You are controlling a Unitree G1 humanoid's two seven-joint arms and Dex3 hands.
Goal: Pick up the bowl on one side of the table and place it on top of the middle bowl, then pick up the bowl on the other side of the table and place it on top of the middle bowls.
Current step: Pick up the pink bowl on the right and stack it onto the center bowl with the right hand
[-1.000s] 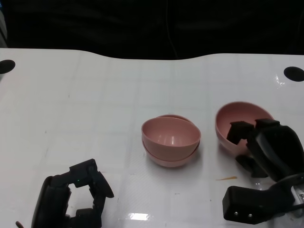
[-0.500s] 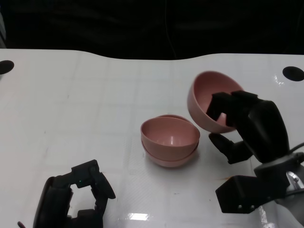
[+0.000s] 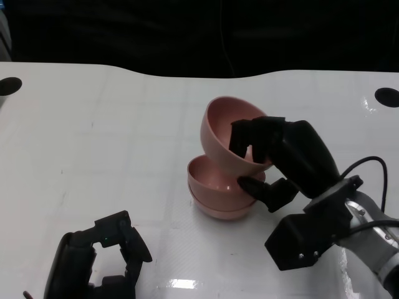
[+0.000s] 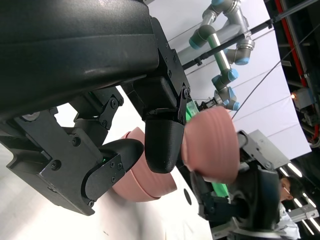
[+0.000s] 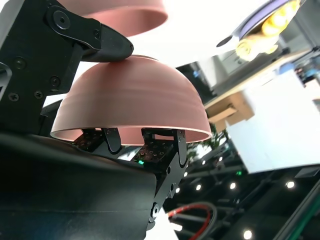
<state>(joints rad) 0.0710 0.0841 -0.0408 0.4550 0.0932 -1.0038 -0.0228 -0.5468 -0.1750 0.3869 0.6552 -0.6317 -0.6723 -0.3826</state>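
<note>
My right hand (image 3: 277, 159) grips a pink bowl (image 3: 227, 128) by its rim and holds it tilted, mouth toward the right, just above the stacked pink bowls (image 3: 215, 190) at the table's middle. Its lower edge is close to the stack's rim; contact cannot be told. In the right wrist view the held bowl (image 5: 130, 100) fills the centre, with fingers inside and a thumb (image 5: 97, 40) on its outer wall. My left hand (image 3: 103, 258) rests near the front left edge with fingers curled and nothing in them. The left wrist view shows that hand (image 4: 115, 140) with the stack (image 4: 142, 177) and held bowl (image 4: 212, 147) beyond.
The white table (image 3: 112, 137) has a black round hole at the far left edge (image 3: 9, 85) and another at the far right (image 3: 386, 96). Its far edge meets a dark background. A cable (image 3: 368, 163) loops over my right forearm.
My right hand lifted the right-side bowl off the table and carried it left and up, from beside the stack to just over it. The left hand has stayed put.
</note>
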